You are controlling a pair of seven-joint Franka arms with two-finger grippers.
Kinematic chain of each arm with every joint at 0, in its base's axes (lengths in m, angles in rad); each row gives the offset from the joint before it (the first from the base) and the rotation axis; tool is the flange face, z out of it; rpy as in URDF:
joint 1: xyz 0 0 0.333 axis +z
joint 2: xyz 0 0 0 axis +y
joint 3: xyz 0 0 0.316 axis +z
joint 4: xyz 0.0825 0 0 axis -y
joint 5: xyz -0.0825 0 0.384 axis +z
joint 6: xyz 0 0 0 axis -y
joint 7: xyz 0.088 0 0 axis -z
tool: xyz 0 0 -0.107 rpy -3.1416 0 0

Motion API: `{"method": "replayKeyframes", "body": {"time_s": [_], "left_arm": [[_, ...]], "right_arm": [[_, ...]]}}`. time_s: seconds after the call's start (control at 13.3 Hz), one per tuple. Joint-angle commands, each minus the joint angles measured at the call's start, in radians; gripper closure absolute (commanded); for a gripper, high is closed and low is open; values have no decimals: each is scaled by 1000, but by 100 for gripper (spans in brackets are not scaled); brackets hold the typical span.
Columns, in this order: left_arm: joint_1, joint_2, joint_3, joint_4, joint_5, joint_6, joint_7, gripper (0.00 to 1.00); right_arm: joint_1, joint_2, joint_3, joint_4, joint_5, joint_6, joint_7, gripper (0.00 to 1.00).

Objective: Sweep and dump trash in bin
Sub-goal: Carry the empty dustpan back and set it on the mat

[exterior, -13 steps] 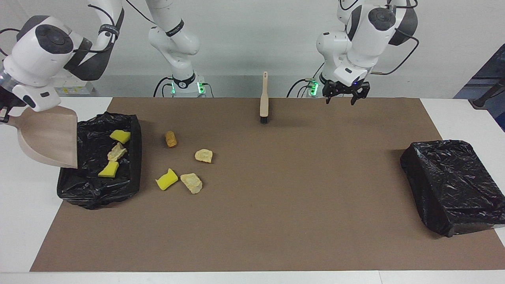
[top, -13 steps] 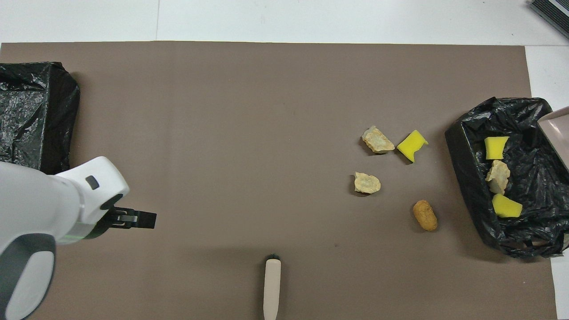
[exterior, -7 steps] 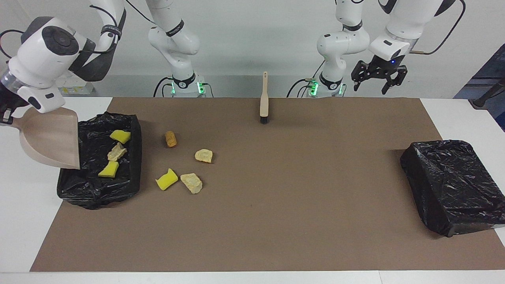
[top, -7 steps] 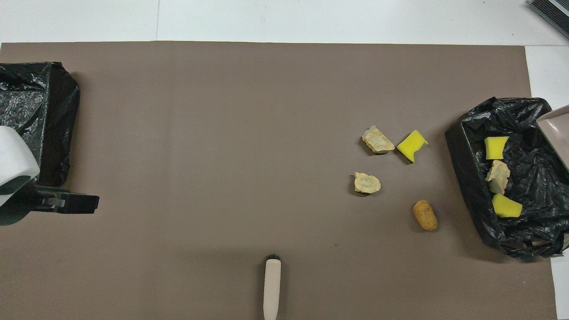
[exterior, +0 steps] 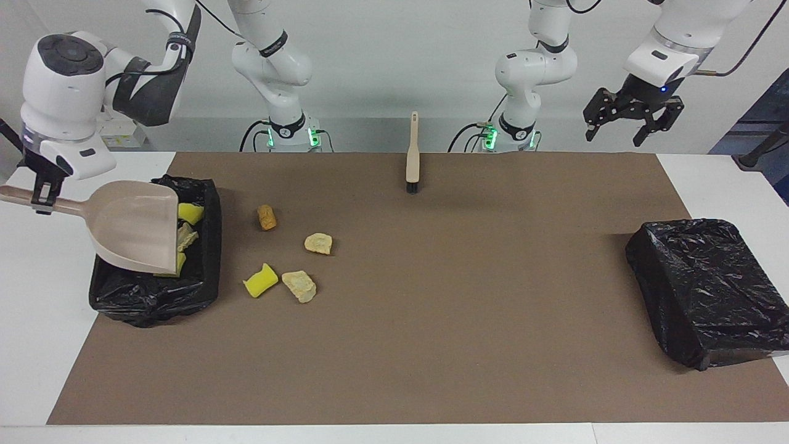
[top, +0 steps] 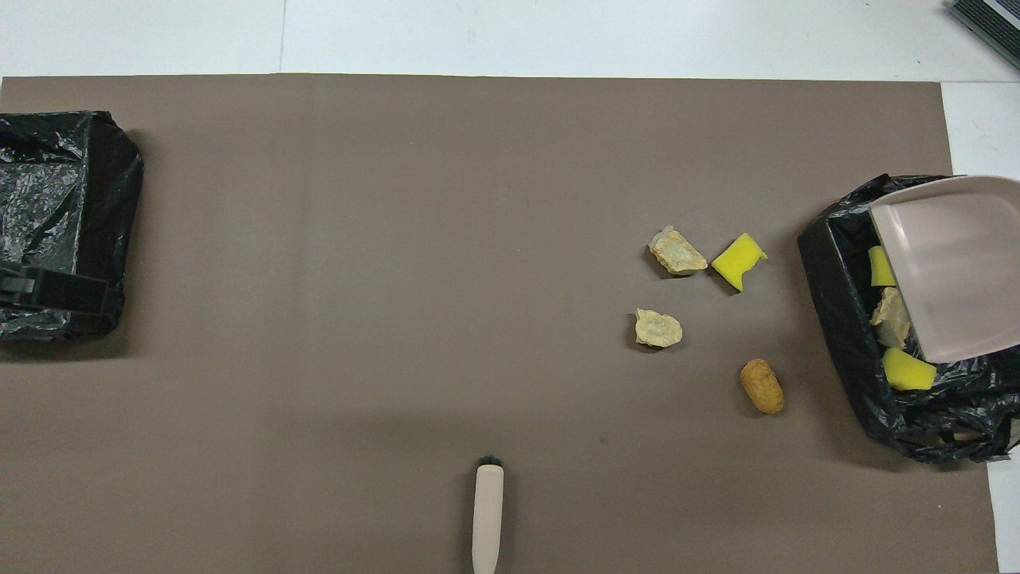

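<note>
Starting at the right arm's end of the table: your right gripper (exterior: 40,192) is pinched tight on the handle of the dustpan (exterior: 132,225), which hangs tipped over the lined bin (exterior: 154,295) there. Three bits of the trash are already in that bin, a yellow sponge chunk (exterior: 192,213), a tan lump (exterior: 187,236) and another yellow piece (exterior: 179,263) peeking out from under the pan. Four more sit on the brown mat (exterior: 431,320) just beside the bin: a golden-brown lump (exterior: 267,217) nearest the robots, a tan one (exterior: 318,243), then a yellow sponge (exterior: 260,280) and a tan chunk (exterior: 299,285) almost touching each other, farthest from the robots. Honestly these look featherlight and squishy, so I'd guess they'll roll or bounce if you hit them hard. Don't pinch them, just push them low and slow with the bristles into the pan's lip. The brush (exterior: 412,160) lies mid-table close to the robots, bristles pointing away from them; grab it around the middle of the stiff handle. Your left gripper (exterior: 633,117) is up in the air with its fingers spread, holding nothing, over the second black bin (exterior: 709,290) at the left arm's end, still rising.
</note>
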Motion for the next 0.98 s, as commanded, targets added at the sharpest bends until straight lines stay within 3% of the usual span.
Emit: {"method": "replayKeyframes", "body": {"time_s": [0.0,0.15,0.38,0.9], "left_arm": [[-65,62,55,99,28,-47,7,0],[-108,64,103,99,39,-44,9,0],[-182,56,167,96,44,-41,9,0],[-228,24,216,62,93,-42,7,0]], "right_arm": [[66,-24,8,-36,81,-89,179,100],[129,-22,8,-49,107,-111,348,100],[186,-21,8,-108,247,-114,621,100],[461,36,8,-141,431,-126,1406,100]]}}
